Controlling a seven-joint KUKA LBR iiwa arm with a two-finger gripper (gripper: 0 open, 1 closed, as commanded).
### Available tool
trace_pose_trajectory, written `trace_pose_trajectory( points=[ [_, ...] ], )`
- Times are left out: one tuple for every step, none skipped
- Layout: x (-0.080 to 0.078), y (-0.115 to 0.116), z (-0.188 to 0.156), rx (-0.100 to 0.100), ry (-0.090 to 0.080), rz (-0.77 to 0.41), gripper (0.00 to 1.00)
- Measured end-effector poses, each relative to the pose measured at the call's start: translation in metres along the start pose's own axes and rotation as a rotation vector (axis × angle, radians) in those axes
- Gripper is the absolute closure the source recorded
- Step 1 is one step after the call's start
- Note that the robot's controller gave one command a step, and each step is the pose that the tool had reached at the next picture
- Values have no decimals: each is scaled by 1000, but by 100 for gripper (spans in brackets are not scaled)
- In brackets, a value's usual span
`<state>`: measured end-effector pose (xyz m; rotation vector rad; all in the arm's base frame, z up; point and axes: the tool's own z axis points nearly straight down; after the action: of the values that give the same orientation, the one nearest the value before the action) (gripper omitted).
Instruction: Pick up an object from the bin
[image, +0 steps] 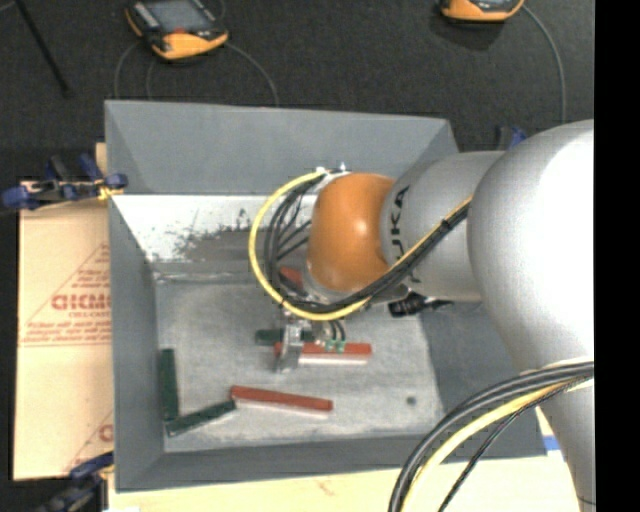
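My gripper (291, 347) reaches down to the bin floor near the middle, under the orange wrist cover. Right beside it, to its right, lies a short flat bar (343, 350), red on top with a green patch and a white edge; its left end touches or lies under the gripper. A small dark green piece (267, 337) pokes out on the gripper's left. In front of the gripper a long red stick (283, 400) lies flat, apart from it.
A dark green L-shaped pair of strips (168, 392) lies in the front left corner, its foot reaching toward the red stick. A reddish bit (290, 274) shows behind the gripper under the cables. The arm covers the bin's right side.
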<state>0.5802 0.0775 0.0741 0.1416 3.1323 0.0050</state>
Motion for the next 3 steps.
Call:
trace_pose_trajectory(
  points=[
    [0, 0, 0, 0, 0, 1, 100],
    [5, 3, -101, 2, 3, 1, 100],
    [5, 3, -101, 2, 3, 1, 100]
  ],
)
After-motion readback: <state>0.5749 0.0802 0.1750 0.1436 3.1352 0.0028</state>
